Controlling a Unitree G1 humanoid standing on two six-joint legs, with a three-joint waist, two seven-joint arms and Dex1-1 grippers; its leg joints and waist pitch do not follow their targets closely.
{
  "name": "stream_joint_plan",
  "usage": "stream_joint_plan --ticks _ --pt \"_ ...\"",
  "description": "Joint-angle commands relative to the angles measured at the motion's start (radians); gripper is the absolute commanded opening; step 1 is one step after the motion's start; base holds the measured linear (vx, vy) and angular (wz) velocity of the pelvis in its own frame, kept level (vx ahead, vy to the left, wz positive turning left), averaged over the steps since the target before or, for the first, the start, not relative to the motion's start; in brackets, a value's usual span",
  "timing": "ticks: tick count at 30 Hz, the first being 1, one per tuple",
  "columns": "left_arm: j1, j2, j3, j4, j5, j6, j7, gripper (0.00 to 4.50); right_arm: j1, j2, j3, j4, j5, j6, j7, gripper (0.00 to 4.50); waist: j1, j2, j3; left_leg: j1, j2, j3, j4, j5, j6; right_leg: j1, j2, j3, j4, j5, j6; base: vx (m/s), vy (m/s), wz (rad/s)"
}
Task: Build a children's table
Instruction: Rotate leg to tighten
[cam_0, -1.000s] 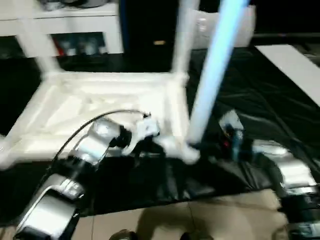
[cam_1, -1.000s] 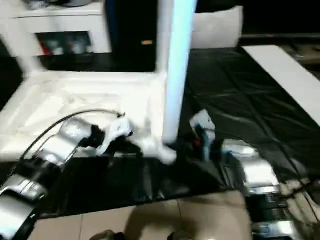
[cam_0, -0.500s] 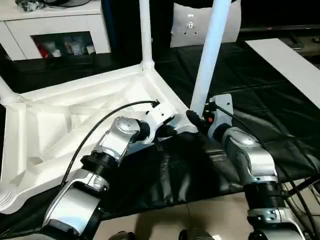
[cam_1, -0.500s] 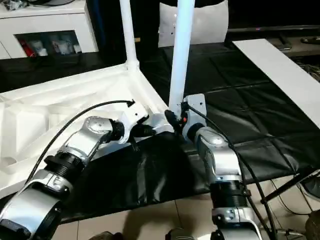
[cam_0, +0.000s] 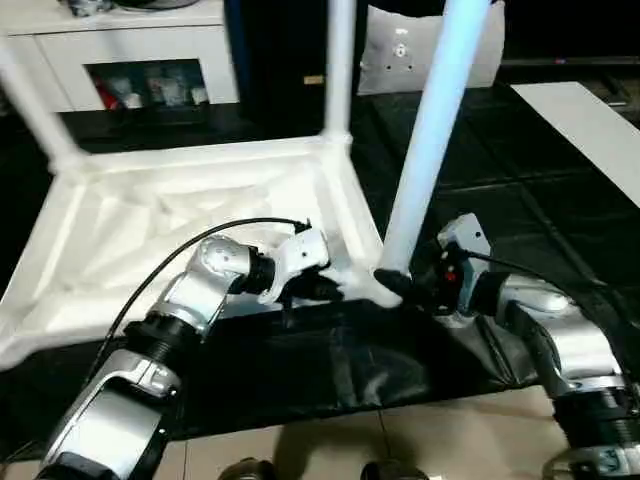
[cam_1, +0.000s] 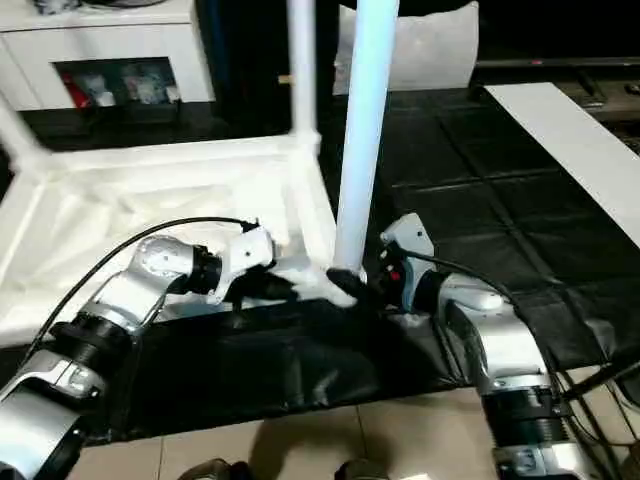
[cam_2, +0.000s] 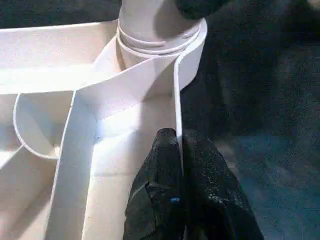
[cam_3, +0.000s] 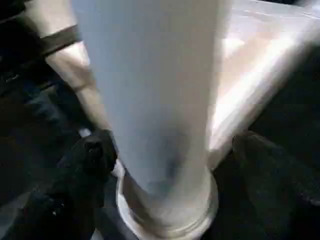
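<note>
The children's table (cam_0: 200, 215) is lying upside down on a black sheet (cam_0: 560, 190), its white plastic top showing a ribbed underside with raised walls crossing in shallow compartments. Three tapered round legs are standing up from its corner sockets in the head views: one at the near right corner (cam_0: 425, 150), one at the far right corner (cam_0: 338, 70) and one at the far left corner (cam_0: 35, 105).

The left gripper (cam_2: 180, 150) is pinching the thin upright rim wall of the top, just short of the near right corner socket. Its two black fingers (cam_2: 160, 170) are pressing together with only the wall's thickness between them, one inside the rim and one outside. In the left wrist view the socket with the leg's flared collar (cam_2: 157, 30) is sitting at about 12 o'clock from the fingertips.

The right gripper (cam_3: 170, 160) is straddling the foot of the near right leg. Its fingers (cam_3: 92, 155) are standing wide apart, one at 9 o'clock and one at 3 o'clock of the leg, with gaps on both sides, so nothing is gripped. The leg's smooth white shaft is rising between them, and its ringed collar is sitting in the round socket below.

Beyond the table, a white cabinet (cam_0: 130, 40) is holding small blurred items in an open shelf, and a white board (cam_0: 590, 120) is lying at 2 o'clock on the sheet.
</note>
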Motion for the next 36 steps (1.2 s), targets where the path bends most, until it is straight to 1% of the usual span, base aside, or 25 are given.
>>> stream_joint_plan --ticks 1,2,3,4,5,6,7,8,10,11,13,14,15,16,17,19,20,22,24,25,26,30,33,34,36 --pt "0.020 0.033 -0.045 -0.054 -0.021 -0.057 -0.115 0.00 0.017 -0.060 0.006 -0.015 0.023 -0.048 0.129 4.00 0.001 -0.002 -0.071 0.030 0.079 -0.037 -0.065 -0.182 0.081 0.054 -0.092 0.048 -0.074 -0.159 -0.234 0.000 0.000 0.00" --pt "0.025 0.042 -0.048 -0.064 -0.030 -0.059 -0.139 0.00 0.019 -0.079 0.015 -0.016 0.032 -0.059 0.175 4.00 0.008 0.000 -0.071 0.029 0.080 -0.033 -0.066 -0.172 0.090 0.053 -0.087 0.047 -0.068 -0.131 -0.242 0.000 0.000 0.00" --pt "0.028 0.048 -0.049 -0.071 -0.036 -0.062 -0.159 0.00 0.020 -0.095 0.024 -0.015 0.039 -0.070 0.216 4.00 0.011 0.001 -0.072 0.032 0.081 -0.033 -0.065 -0.172 0.093 0.051 -0.087 0.046 -0.068 -0.125 -0.246 0.000 0.000 0.00" --pt "0.029 0.052 -0.051 -0.075 -0.038 -0.063 -0.170 0.00 0.021 -0.103 0.030 -0.014 0.045 -0.074 0.242 4.00 0.012 -0.001 -0.072 0.030 0.080 -0.032 -0.065 -0.168 0.100 0.050 -0.086 0.045 -0.066 -0.118 -0.249 0.000 0.000 0.00" --pt "0.034 0.062 -0.057 -0.084 -0.041 -0.073 -0.193 0.00 0.020 -0.120 0.043 -0.011 0.059 -0.079 0.294 4.00 0.014 -0.004 -0.073 0.031 0.080 -0.032 -0.064 -0.168 0.100 0.050 -0.087 0.045 -0.067 -0.122 -0.250 0.000 0.000 0.00" --pt "0.035 0.066 -0.059 -0.090 -0.042 -0.077 -0.200 0.00 0.016 -0.126 0.050 -0.006 0.066 -0.075 0.322 4.00 0.017 -0.002 -0.073 0.030 0.081 -0.033 -0.063 -0.171 0.100 0.051 -0.091 0.045 -0.068 -0.136 -0.251 0.000 0.000 0.00" --pt "0.037 0.069 -0.061 -0.097 -0.045 -0.079 -0.213 0.00 0.008 -0.129 0.058 0.003 0.071 -0.072 0.350 4.00 0.019 -0.002 -0.073 0.031 0.081 -0.033 -0.064 -0.177 0.096 0.050 -0.090 0.045 -0.068 -0.153 -0.250 0.000 0.000 0.00" --pt "0.039 0.072 -0.063 -0.104 -0.047 -0.080 -0.222 0.00 0.002 -0.129 0.063 0.009 0.074 -0.069 0.366 3.84 0.019 -0.002 -0.073 0.031 0.081 -0.033 -0.064 -0.179 0.094 0.049 -0.090 0.045 -0.069 -0.160 -0.250 0.000 0.000 0.00" --pt "0.041 0.077 -0.067 -0.110 -0.048 -0.082 -0.231 0.00 -0.007 -0.131 0.072 0.019 0.079 -0.073 0.380 3.84 0.021 -0.002 -0.075 0.032 0.082 -0.034 -0.064 -0.178 0.086 0.048 -0.089 0.044 -0.068 -0.166 -0.249 0.000 0.000 0.00" --pt "0.046 0.087 -0.075 -0.120 -0.049 -0.087 -0.241 0.00 -0.022 -0.129 0.089 0.038 0.084 -0.078 0.401 3.63 0.021 -0.004 -0.076 0.032 0.082 -0.035 -0.065 -0.179 0.081 0.049 -0.090 0.044 -0.067 -0.171 -0.250 0.000 0.000 0.00" --pt "0.048 0.091 -0.078 -0.125 -0.050 -0.089 -0.246 0.00 -0.033 -0.127 0.099 0.051 0.084 -0.080 0.420 3.55 0.020 -0.003 -0.075 0.032 0.080 -0.033 -0.064 -0.182 0.077 0.047 -0.089 0.044 -0.069 -0.180 -0.246 0.000 0.000 0.00" --pt "0.049 0.093 -0.079 -0.128 -0.050 -0.089 -0.248 0.00 -0.037 -0.125 0.103 0.057 0.082 -0.085 0.425 3.48 0.021 -0.008 -0.076 0.032 0.080 -0.033 -0.063 -0.181 0.076 0.047 -0.089 0.045 -0.069 -0.182 -0.244 0.000 0.000 0.00" --pt "0.051 0.094 -0.079 -0.130 -0.050 -0.090 -0.252 0.00 -0.040 -0.123 0.105 0.063 0.080 -0.089 0.433 3.40 0.023 -0.006 -0.076 0.032 0.081 -0.033 -0.063 -0.175 0.077 0.048 -0.090 0.045 -0.067 -0.177 -0.243 0.000 0.000 0.00" --pt "0.052 0.095 -0.078 -0.132 -0.050 -0.090 -0.253 0.00 -0.042 -0.121 0.106 0.064 0.080 -0.089 0.437 3.30 0.024 -0.009 -0.077 0.032 0.080 -0.033 -0.062 -0.167 0.080 0.048 -0.089 0.045 -0.068 -0.171 -0.242 0.000 0.000 0.00" --pt "0.054 0.096 -0.078 -0.136 -0.050 -0.090 -0.256 0.00 -0.049 -0.118 0.112 0.069 0.083 -0.088 0.451 3.20 0.026 -0.007 -0.079 0.031 0.080 -0.032 -0.061 -0.157 0.083 0.049 -0.089 0.045 -0.066 -0.161 -0.244 0.000 0.000 0.00" --pt "0.057 0.098 -0.078 -0.145 -0.050 -0.087 -0.259 0.00 -0.053 -0.115 0.115 0.073 0.087 -0.088 0.466 3.03 0.027 -0.009 -0.079 0.030 0.080 -0.033 -0.061 -0.145 0.089 0.049 -0.088 0.044 -0.063 -0.147 -0.243 0.000 0.000 0.00" --pt "0.057 0.098 -0.078 -0.145 -0.050 -0.087 -0.259 0.00 -0.053 -0.115 0.115 0.073 0.088 -0.088 0.466 2.85 0.027 -0.008 -0.079 0.030 0.079 -0.032 -0.060 -0.142 0.094 0.049 -0.088 0.044 -0.063 -0.142 -0.244 0.000 0.000 0.00" --pt "0.060 0.101 -0.080 -0.151 -0.052 -0.084 -0.260 0.00 -0.057 -0.112 0.119 0.076 0.092 -0.087 0.470 2.68 0.027 -0.008 -0.080 0.029 0.079 -0.033 -0.060 -0.138 0.094 0.050 -0.089 0.043 -0.062 -0.145 -0.242 0.000 0.000 0.00" --pt "0.059 0.103 -0.082 -0.153 -0.054 -0.084 -0.258 0.00 -0.060 -0.110 0.127 0.076 0.100 -0.080 0.482 2.62 0.028 -0.008 -0.080 0.029 0.079 -0.032 -0.059 -0.137 0.097 0.049 -0.088 0.043 -0.063 -0.145 -0.242 0.000 0.000 0.00" --pt "0.058 0.103 -0.082 -0.151 -0.054 -0.085 -0.257 0.00 -0.060 -0.109 0.131 0.073 0.104 -0.075 0.488 2.54 0.028 -0.007 -0.081 0.030 0.079 -0.032 -0.058 -0.136 0.097 0.049 -0.088 0.043 -0.062 -0.145 -0.241 0.000 0.000 0.00" --pt "0.057 0.102 -0.081 -0.148 -0.053 -0.086 -0.256 0.00 -0.057 -0.109 0.132 0.066 0.108 -0.069 0.493 2.33 0.029 -0.007 -0.081 0.029 0.079 -0.032 -0.058 -0.131 0.097 0.049 -0.087 0.043 -0.062 -0.143 -0.241 0.000 0.000 0.00" --pt "0.053 0.098 -0.077 -0.143 -0.053 -0.081 -0.250 0.00 -0.052 -0.105 0.132 0.056 0.113 -0.057 0.499 2.09 0.031 -0.007 -0.081 0.030 0.079 -0.033 -0.059 -0.137 0.093 0.049 -0.087 0.042 -0.062 -0.153 -0.238 0.000 0.000 0.00" --pt "0.049 0.088 -0.070 -0.138 -0.056 -0.069 -0.234 0.00 -0.038 -0.095 0.130 0.029 0.128 -0.022 0.477 2.02 0.032 -0.010 -0.081 0.030 0.078 -0.032 -0.059 -0.135 0.091 0.049 -0.087 0.043 -0.062 -0.155 -0.237 0.000 0.000 0.00" --pt "0.047 0.081 -0.066 -0.137 -0.058 -0.056 -0.222 0.00 -0.030 -0.087 0.129 0.010 0.135 0.007 0.451 2.00 0.032 -0.010 -0.080 0.030 0.078 -0.032 -0.059 -0.134 0.092 0.049 -0.087 0.043 -0.062 -0.157 -0.236 0.000 0.000 0.00" --pt "0.045 0.076 -0.064 -0.137 -0.058 -0.045 -0.214 0.00 -0.026 -0.080 0.129 0.000 0.135 0.021 0.428 2.00 0.033 -0.009 -0.078 0.030 0.079 -0.033 -0.060 -0.135 0.090 0.048 -0.087 0.044 -0.064 -0.166 -0.231 0.000 0.000 0.00"
